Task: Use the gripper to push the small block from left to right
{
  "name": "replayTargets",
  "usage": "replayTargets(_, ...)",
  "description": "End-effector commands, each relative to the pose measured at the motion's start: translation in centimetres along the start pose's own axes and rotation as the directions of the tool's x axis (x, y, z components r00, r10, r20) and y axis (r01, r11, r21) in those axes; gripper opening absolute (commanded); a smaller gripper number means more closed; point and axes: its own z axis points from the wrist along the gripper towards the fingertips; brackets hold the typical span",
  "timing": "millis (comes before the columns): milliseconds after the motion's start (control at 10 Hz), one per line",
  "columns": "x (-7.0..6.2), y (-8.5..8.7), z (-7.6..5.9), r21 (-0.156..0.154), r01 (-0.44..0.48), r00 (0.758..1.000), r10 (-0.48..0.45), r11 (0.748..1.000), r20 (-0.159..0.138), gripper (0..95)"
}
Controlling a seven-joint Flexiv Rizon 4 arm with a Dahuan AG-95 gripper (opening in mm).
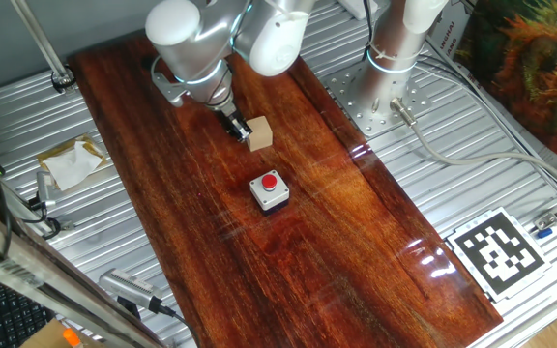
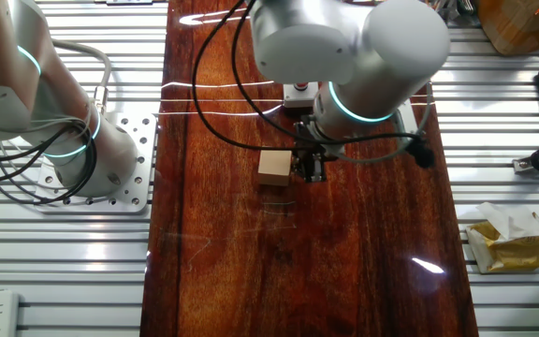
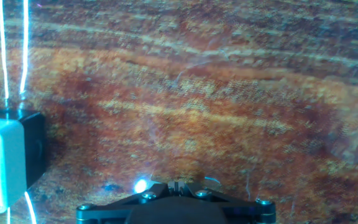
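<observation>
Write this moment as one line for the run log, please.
phase: pushing | gripper: low, against side of small block, fingers appear closed | block: on wooden board, apart from red button box | hand view: block not visible

One fixed view looks down at an angle along the board (image 1: pixel 298 242) from one end. The other fixed view looks almost straight down from the opposite side. Both share the block (image 1: pixel 259 132) and button box (image 1: pixel 269 190). The hand view sits close above the board, button box (image 3: pixel 5 165) at left.
</observation>
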Motion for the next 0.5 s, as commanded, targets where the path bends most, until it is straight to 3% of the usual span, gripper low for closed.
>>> replayTargets(100, -0.11, 0.02, 0.07, -0.004, -0.002, 1.000, 0.002, 1.000, -0.003, 0.0)
replayTargets(500, -0.12, 0.02, 0.07, -0.004, -0.001, 1.000, 0.001, 1.000, -0.003, 0.0)
